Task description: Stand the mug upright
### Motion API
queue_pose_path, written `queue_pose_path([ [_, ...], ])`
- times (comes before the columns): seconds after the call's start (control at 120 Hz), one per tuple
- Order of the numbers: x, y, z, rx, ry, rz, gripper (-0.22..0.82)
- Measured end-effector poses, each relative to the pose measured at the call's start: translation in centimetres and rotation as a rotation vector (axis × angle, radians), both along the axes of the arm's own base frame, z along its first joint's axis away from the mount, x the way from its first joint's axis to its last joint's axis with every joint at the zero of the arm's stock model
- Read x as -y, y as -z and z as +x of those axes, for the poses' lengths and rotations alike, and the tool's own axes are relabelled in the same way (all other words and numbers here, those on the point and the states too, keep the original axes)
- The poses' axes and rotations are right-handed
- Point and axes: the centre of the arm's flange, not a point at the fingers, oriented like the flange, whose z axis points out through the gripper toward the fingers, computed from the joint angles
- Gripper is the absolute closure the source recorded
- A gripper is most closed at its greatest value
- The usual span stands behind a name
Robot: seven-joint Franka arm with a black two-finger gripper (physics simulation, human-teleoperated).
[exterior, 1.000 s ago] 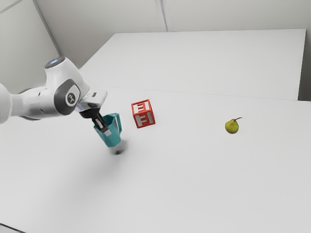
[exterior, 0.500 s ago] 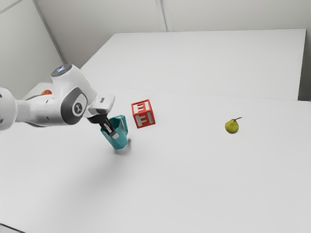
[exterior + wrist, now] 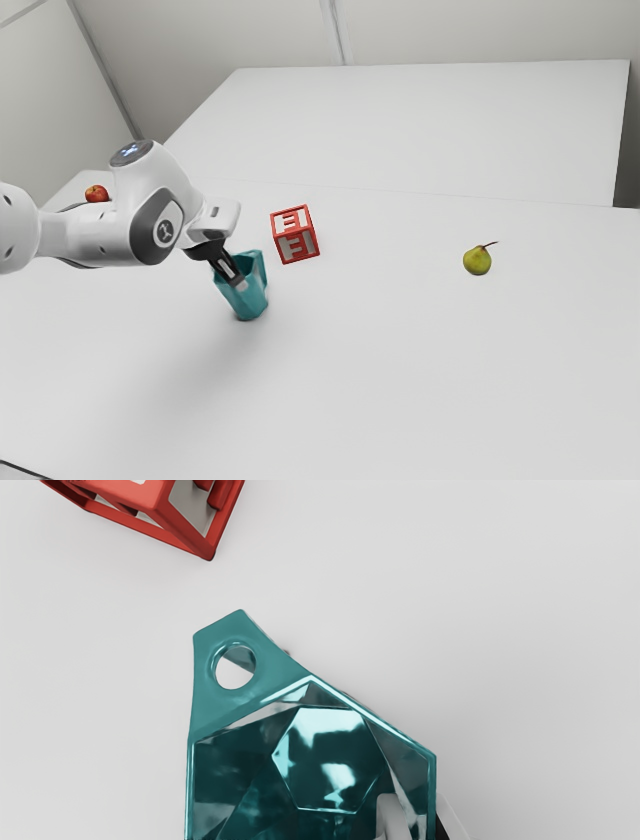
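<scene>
In the exterior view my gripper [image 3: 240, 284] reaches down into the mouth of the teal mug [image 3: 252, 300], shut on its wall. The mug's opening faces up and its base is down at the table; a slight lean remains visible. In the wrist view the gripper [image 3: 422, 817] has one fingertip inside the mug [image 3: 220, 710] and the other outside, with the faceted wall between them. The handle, with its round hole, points toward the red block's side.
A red letter block [image 3: 295, 236] stands close behind the mug; it is the red block [image 3: 165, 520] in the wrist view. A pear [image 3: 477, 261] lies on the white table [image 3: 400, 380] toward the exterior view's right. A red apple [image 3: 96, 194] is behind the arm.
My hand has moved toward the exterior view's right and lower, carrying the mug along. The mug has turned from a clearer tilt to nearly upright, its base now down at the table.
</scene>
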Motion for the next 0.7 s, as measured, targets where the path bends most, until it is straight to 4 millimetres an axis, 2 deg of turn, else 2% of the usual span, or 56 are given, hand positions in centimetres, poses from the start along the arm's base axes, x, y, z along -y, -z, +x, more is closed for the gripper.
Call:
queue_pose_path([
  [0.158,0.1,0.0,0.0,0.002,-0.007,-0.002,0.6],
  [0.467,0.1,-0.3,0.0,0.005,-0.017,-0.005,0.29],
  [0.533,0.4,-0.9,-0.1,0.015,-0.013,-0.007,0.22],
  [0.7,1.9,-4.0,-0.3,0.055,0.013,-0.016,0.1],
])
